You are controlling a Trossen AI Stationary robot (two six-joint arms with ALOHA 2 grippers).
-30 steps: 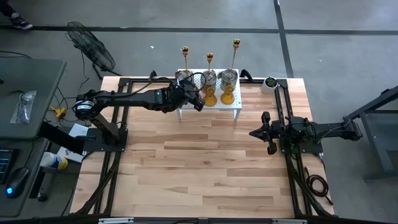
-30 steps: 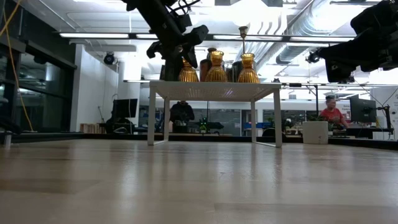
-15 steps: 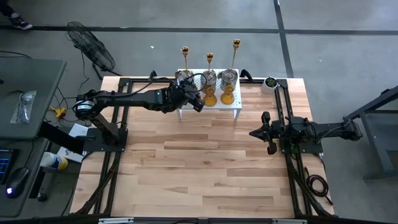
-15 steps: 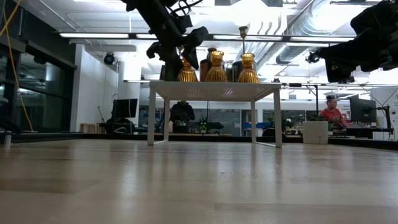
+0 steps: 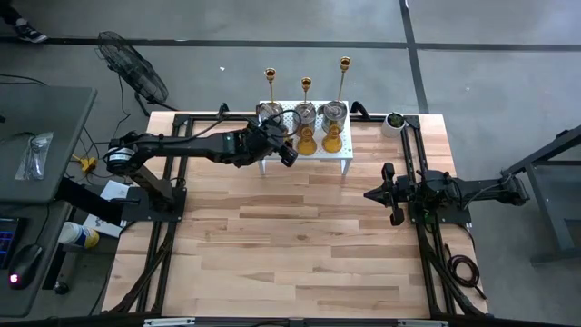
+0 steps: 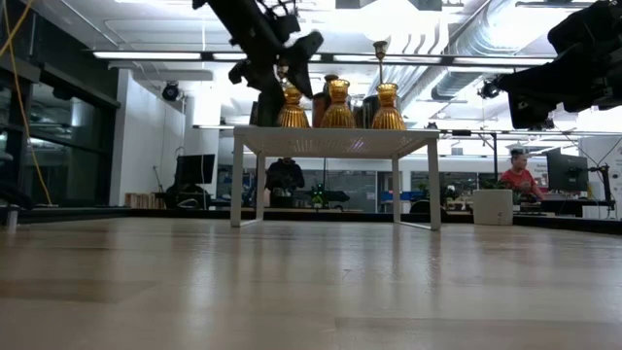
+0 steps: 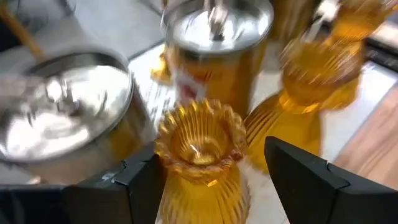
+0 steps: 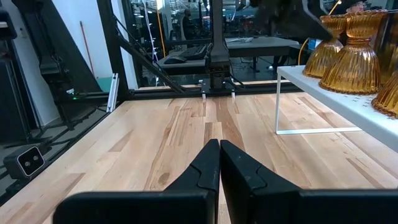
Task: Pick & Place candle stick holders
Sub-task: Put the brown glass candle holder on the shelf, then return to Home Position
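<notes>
— Looking across a pale wood plank table (image 5: 300, 236), with a grey concrete floor (image 5: 472, 73) around it and a floor fan (image 5: 132, 68) off the far left corner?
— Yes. Seen level from the low view: a bright workshop with glass partitions, ceiling ducts and a person in red (image 6: 522, 179) seated far back on the right.
— And on the wood?
— Carrying a small white stand (image 5: 347, 156) at the far edge, plus a green plant in a white pot (image 5: 394, 121) beside it toward the right.
— The candle stick holders?
— Grouped on the white stand: three tall slim gold sticks (image 5: 306, 87) at the back, squat silver jar-like ones (image 5: 334, 112) in the middle, ribbed amber glass ones (image 6: 338, 105) in front, flaring toward the base.
— Left pincer (image 7: 211, 180)?
— Hanging over the stand's left end, jaws apart on either side of the nearest amber holder (image 7: 200, 149), not visibly pressing it.
— Right pincer (image 8: 219, 163)?
— Closed on nothing, parked at the table's right side.
</notes>
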